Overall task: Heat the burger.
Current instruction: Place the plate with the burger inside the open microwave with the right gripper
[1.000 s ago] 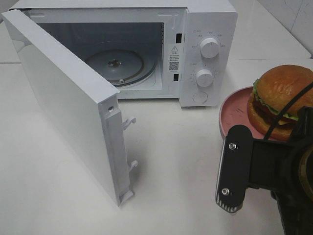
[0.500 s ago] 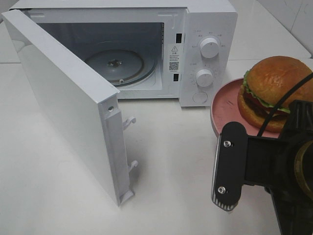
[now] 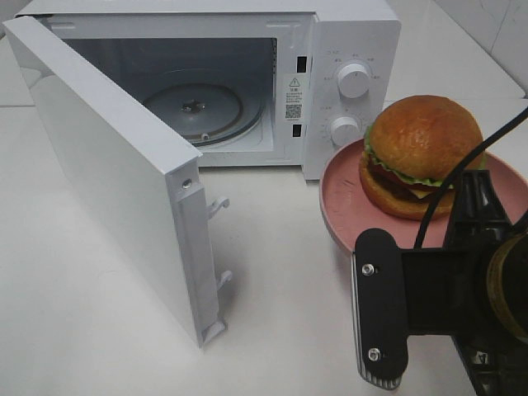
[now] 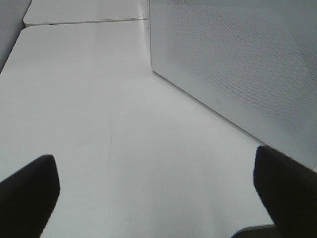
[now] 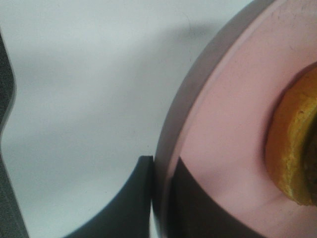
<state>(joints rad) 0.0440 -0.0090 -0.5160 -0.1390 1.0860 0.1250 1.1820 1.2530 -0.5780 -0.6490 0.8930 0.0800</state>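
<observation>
Holding: R end effector (image 5: 159,196) clamped on plate (image 3: 346,206) rim, so burger (image 3: 422,153) rides w/o being squeezed.
Burger: sits on plate, by microwave (image 3: 355,49) knob side.
Door (image 3: 107,181): wide open, turntable (image 3: 198,107) exposed for loading.
L end effector (image 4: 158,193): spread wide, empty, idle over tabletop (image 4: 99,124).

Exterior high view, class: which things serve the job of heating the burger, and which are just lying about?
For the job: burger, pink plate under it, right hand gripping its rim, microwave, its open door, turntable.
Just about: left hand, open above the table; tiled wall.
</observation>
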